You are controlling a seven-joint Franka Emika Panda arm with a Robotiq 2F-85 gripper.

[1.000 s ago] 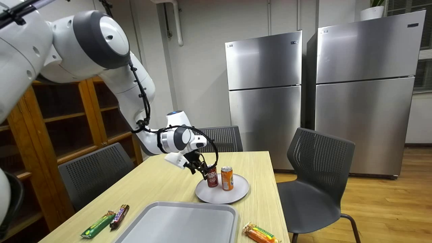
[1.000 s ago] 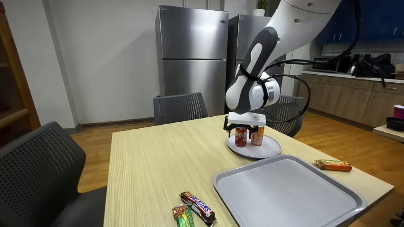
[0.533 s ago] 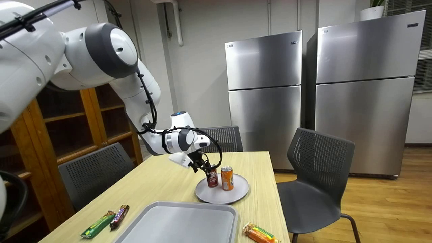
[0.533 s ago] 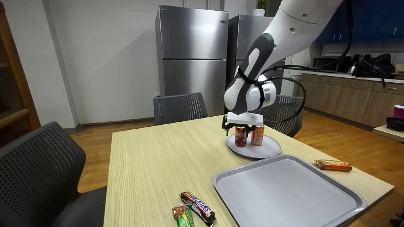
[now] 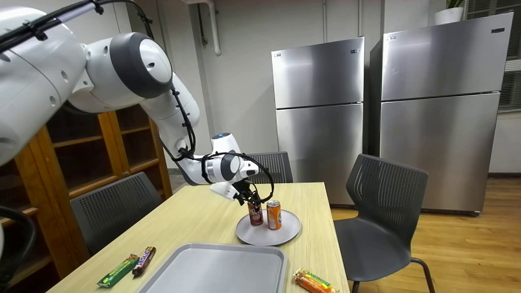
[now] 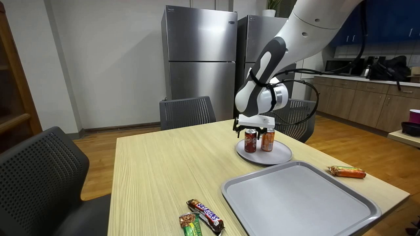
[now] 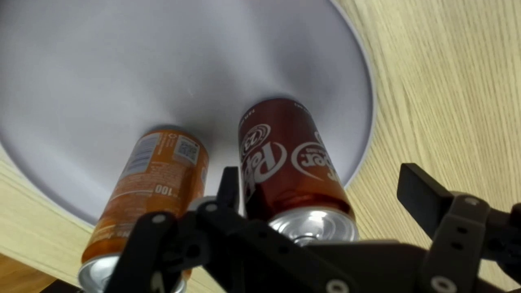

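Fingers [image 7: 423, 198] wide apart, red soda can [image 7: 285, 162] between.

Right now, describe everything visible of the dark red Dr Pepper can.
This dark red can is a metallic-looking cylinder with white lettering, a 23 emblem and a shiny silver lid. It stands upright on a round grey plate, beside but apart from an orange metal can. The open black gripper straddles its top; no contact shows.

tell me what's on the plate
On the plate stand a red can and an orange can, side by side with a gap between them. The patches under their bases are covered and cannot be seen.
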